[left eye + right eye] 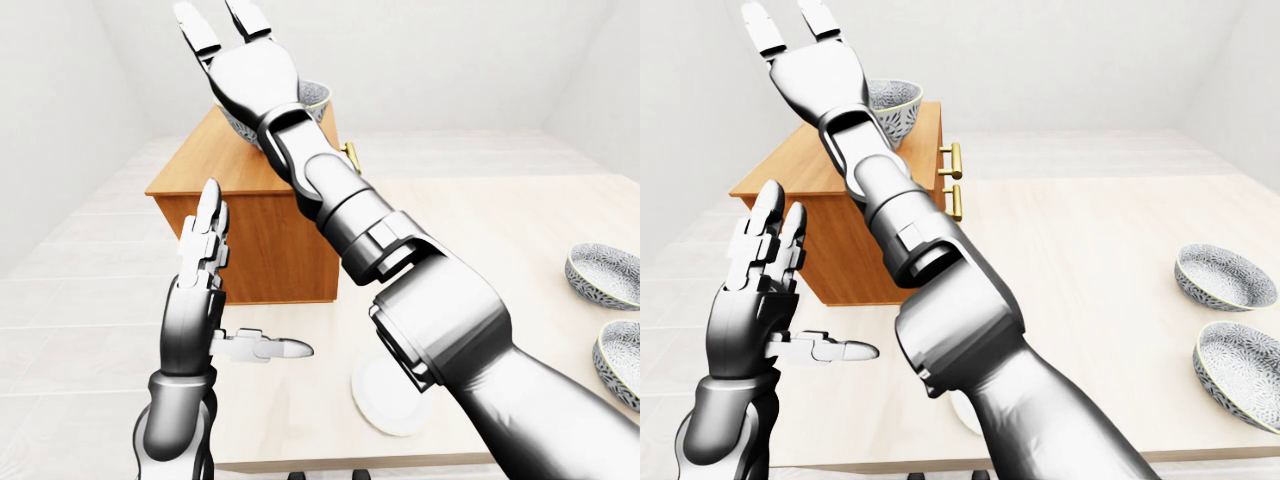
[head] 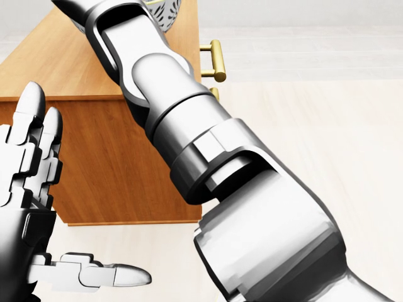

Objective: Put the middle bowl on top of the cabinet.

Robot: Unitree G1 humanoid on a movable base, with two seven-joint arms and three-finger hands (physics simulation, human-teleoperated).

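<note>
A patterned bowl with a gold rim [image 1: 896,106] rests on the top of the wooden cabinet [image 1: 790,165], toward its right end. My right arm reaches up and to the left over the cabinet. Its right hand [image 1: 792,22] is open, fingers spread, just above and left of the bowl and not touching it. In the left-eye view the hand hides most of the bowl [image 1: 319,97]. At the lower left my left hand [image 1: 248,275] is raised, open and holding nothing, beside the cabinet's side panel.
Two more patterned bowls [image 1: 1225,277] [image 1: 1240,362] sit at the right edge of the light wooden table [image 1: 1090,250]. A white plate [image 1: 388,398] lies near the table's bottom edge, partly under my right forearm. Gold drawer handles [image 1: 953,160] stick out of the cabinet toward the table.
</note>
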